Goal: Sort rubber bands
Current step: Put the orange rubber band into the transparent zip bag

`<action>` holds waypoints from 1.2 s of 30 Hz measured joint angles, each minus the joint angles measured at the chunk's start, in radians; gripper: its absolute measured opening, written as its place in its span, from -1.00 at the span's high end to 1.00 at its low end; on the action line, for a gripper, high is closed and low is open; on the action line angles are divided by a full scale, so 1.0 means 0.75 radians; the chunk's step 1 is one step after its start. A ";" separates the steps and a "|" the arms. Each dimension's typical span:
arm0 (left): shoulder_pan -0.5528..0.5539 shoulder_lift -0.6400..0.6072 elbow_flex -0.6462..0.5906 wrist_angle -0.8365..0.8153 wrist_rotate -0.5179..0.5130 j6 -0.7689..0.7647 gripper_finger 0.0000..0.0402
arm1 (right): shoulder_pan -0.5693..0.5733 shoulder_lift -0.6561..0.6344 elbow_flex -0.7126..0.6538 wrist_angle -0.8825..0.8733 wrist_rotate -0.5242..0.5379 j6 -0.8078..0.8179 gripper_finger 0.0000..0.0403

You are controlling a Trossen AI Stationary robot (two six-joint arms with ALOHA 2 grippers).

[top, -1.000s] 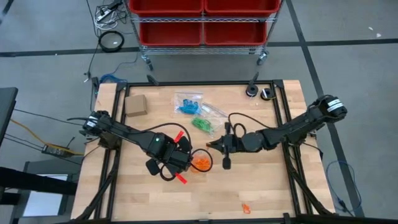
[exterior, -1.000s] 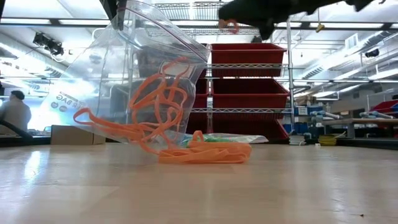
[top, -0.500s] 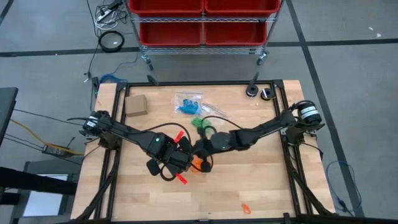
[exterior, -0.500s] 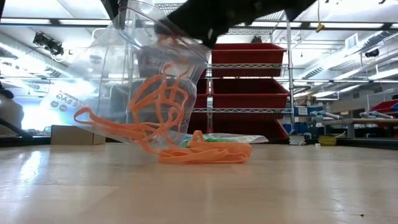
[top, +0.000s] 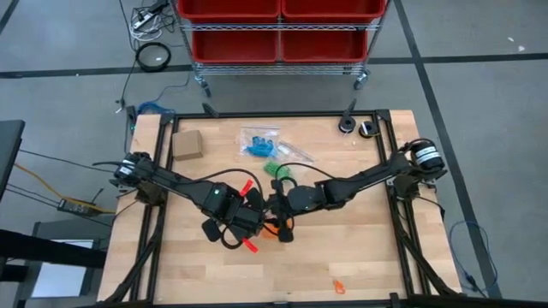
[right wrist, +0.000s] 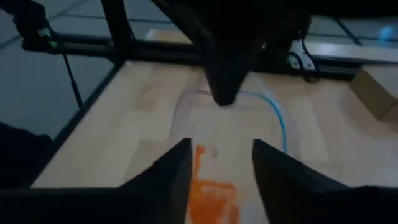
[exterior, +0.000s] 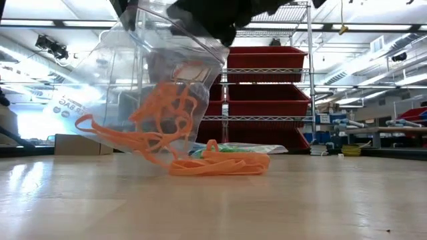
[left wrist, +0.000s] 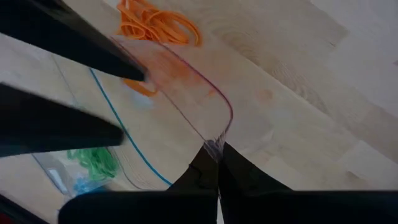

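A tangle of thin orange rubber bands (exterior: 170, 120) lay inside a clear plastic zip bag (exterior: 120, 87) held upright near the table's centre, with more orange rubber bands (exterior: 220, 163) spilled on the pale wooden table (top: 342, 248) just beside the bag's foot. The left gripper (left wrist: 214, 152) was pinched shut on the bag's top edge, holding its mouth up. The right gripper (right wrist: 217, 158) hung directly over that mouth, its 2 dark fingers spread apart with nothing visibly held between them; orange bands showed in the bag straight ahead of it. The bag's long axis appeared to run from the left gripper toward the right one. The right arm was the free one nearest the spilled bands. Beyond the bag lay green rubber bands (top: 276, 171) and blue rubber bands (top: 257, 147) in other clear bags.
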 joint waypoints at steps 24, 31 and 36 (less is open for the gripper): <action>-0.001 0.000 0.000 0.000 0.000 -0.003 0.99 | 0.140 -0.110 -0.553 0.274 0.319 0.331 0.12; -0.001 0.000 0.000 -0.005 0.000 -0.008 0.99 | 0.077 0.084 -0.527 0.392 0.189 0.299 0.16; -0.001 0.000 0.000 -0.006 0.001 -0.010 0.99 | 0.042 0.207 -0.447 0.404 0.144 0.275 0.16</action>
